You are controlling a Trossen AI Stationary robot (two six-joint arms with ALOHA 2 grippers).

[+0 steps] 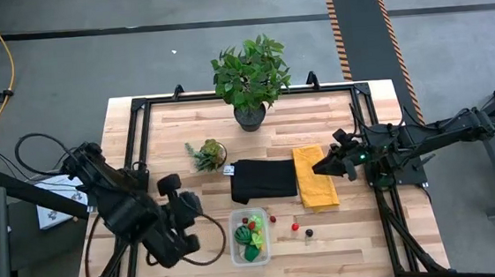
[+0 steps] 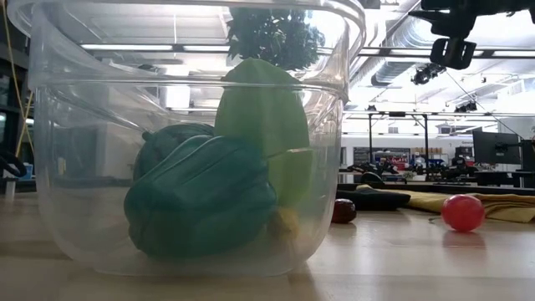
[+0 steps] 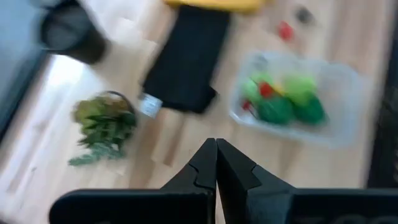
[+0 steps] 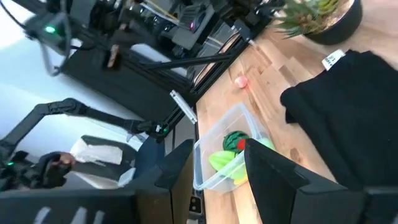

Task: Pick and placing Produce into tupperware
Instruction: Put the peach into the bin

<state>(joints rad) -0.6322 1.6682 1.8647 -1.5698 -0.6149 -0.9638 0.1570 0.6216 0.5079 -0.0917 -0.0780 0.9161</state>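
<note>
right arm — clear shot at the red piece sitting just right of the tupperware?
Probably yes. The red piece lies alone on bare wood beside the tupperware; the right gripper hangs open above the yellow cloth, nothing between them.

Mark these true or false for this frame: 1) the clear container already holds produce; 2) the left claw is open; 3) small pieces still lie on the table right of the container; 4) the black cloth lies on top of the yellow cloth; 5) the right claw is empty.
1) True: the tupperware holds green, lime-green and red pieces.
2) False: the left claw is shut, its fingers meeting, over the table near the small succulent.
3) True: a red piece and a dark piece lie on the wood.
4) False: the black cloth lies beside the yellow cloth.
5) True: the right claw is open above the yellow cloth, with nothing between its fingers.
</note>
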